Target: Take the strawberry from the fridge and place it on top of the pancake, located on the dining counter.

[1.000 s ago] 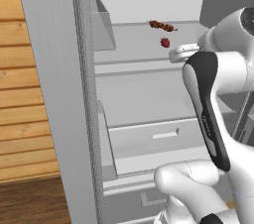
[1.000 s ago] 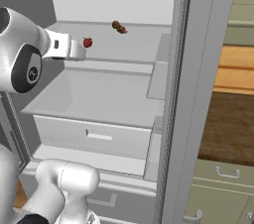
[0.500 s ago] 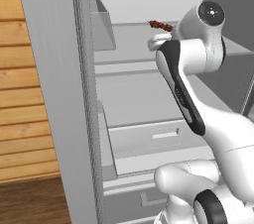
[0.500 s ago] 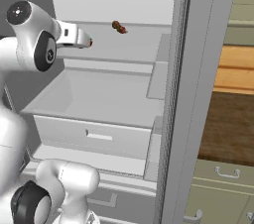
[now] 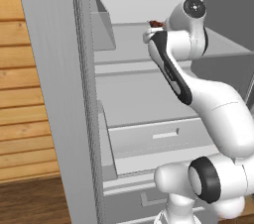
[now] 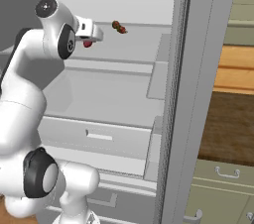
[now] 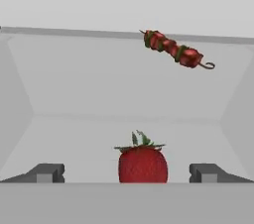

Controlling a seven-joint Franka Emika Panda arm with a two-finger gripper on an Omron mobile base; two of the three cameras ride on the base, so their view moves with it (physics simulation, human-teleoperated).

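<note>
Fridge [image 5: 54, 94]: doors open, grey shelves and lower drawer; no brand, label or writing legible.
Gripper [image 7: 129, 172]: reaching onto upper shelf, fingers [image 7: 47, 172] spread wide, pinching nothing.
Strawberry [image 7: 143, 163]: upright on shelf, green cap up, between the fingertips, untouched by either.
Skewer [image 7: 173, 49]: red and green pieces, lying at shelf's rear, right of strawberry.

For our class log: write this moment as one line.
phase: reach | pincer: open, straddling strawberry | place: fridge shelf | beyond: skewer
</note>
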